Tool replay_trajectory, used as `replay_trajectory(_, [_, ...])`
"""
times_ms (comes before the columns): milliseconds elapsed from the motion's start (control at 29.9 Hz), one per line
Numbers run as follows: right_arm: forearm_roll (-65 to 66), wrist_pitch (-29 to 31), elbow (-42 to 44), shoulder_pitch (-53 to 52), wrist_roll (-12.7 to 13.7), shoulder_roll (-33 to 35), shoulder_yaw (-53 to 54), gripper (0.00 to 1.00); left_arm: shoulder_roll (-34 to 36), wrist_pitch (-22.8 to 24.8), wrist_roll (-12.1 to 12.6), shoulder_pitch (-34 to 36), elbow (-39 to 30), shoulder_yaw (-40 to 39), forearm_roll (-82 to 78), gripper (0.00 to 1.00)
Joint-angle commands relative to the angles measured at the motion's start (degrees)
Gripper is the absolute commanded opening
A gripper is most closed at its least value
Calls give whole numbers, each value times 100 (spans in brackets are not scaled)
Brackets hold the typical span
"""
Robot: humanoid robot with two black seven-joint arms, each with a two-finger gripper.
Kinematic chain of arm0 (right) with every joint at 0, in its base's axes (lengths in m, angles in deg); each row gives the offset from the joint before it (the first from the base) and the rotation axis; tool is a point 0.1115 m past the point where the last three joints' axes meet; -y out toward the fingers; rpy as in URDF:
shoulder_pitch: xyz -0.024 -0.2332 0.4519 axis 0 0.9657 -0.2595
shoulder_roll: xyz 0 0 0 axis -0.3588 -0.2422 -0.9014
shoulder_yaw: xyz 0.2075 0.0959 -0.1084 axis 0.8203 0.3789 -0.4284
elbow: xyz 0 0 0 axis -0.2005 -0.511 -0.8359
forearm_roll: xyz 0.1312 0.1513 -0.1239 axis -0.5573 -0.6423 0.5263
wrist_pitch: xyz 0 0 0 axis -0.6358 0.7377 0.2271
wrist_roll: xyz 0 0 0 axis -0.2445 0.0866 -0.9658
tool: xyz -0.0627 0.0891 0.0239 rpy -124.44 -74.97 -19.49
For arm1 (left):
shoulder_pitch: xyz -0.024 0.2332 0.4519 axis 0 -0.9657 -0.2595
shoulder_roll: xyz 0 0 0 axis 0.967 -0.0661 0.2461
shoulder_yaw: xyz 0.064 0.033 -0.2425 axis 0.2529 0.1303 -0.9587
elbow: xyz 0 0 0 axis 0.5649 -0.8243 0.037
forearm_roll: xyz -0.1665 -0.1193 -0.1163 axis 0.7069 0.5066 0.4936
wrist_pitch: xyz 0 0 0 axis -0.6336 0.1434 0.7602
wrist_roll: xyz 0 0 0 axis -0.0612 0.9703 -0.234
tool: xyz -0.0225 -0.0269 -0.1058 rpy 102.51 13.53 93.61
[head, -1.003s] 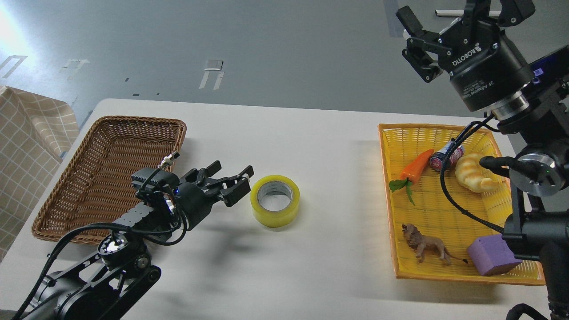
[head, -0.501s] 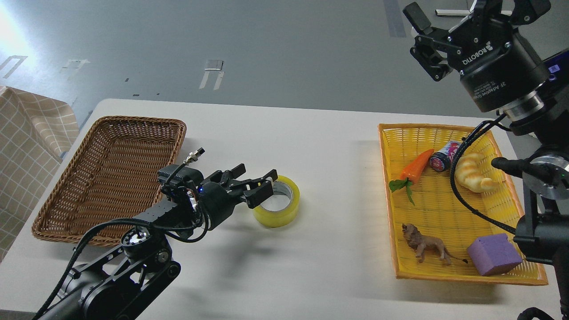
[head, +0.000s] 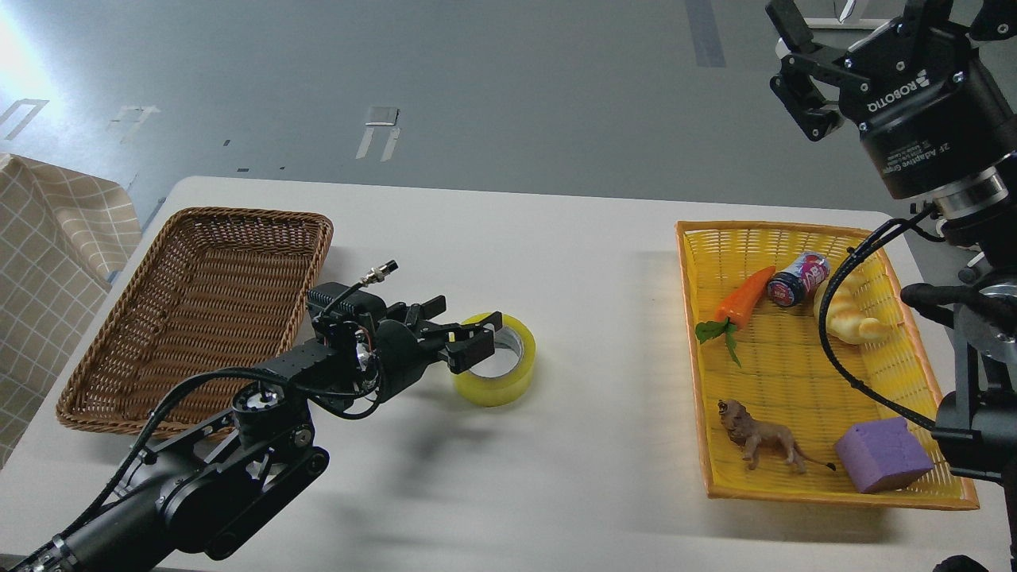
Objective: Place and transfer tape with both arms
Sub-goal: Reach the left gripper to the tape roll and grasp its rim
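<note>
The tape point(head: 508, 380), a yellow roll with a grey-white core, lies flat on the white table point(head: 572, 262), left of the middle. My left gripper point(head: 463, 327) comes in from the lower left and is open. Its fingers point(head: 474, 346) sit at the roll's left rim, one over the core hole, and hide part of the roll. I cannot tell whether they touch it. My right gripper point(head: 844, 20) is open and empty. It is held high at the top right, above the far end of the yellow tray, with one finger cut off by the frame edge.
An empty brown wicker basket point(head: 254, 214) stands at the left. A yellow tray point(head: 683, 270) at the right holds a toy carrot point(head: 743, 298), a can point(head: 797, 278), a croissant toy point(head: 846, 318), a lion figure point(head: 759, 441) and a purple block point(head: 882, 453). A checked cloth point(head: 48, 262) hangs beyond the table's left edge.
My left gripper has moved right from beside the tape to its left rim, still open. My right gripper has risen and moved right, away from the table's middle. The tape has not moved.
</note>
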Motion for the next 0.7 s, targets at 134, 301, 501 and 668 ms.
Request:
replay_trajectory(134, [-46,0,155,9,0,-19,6,100,62,6,38,243,113,161,1,98])
replay_trajectory(301, [-38,0,261,-8,0,-2,6,100,133,6,38,324,228,373,1,98])
replay_trajectory(501, [-46,0,349,18,-9,-2,24,100,150,14,29,403,333,593,1,98])
replay_trajectory(668, [-38,0,436,53,-9,7,103,100,229,14,-6,341,359,654,1,98])
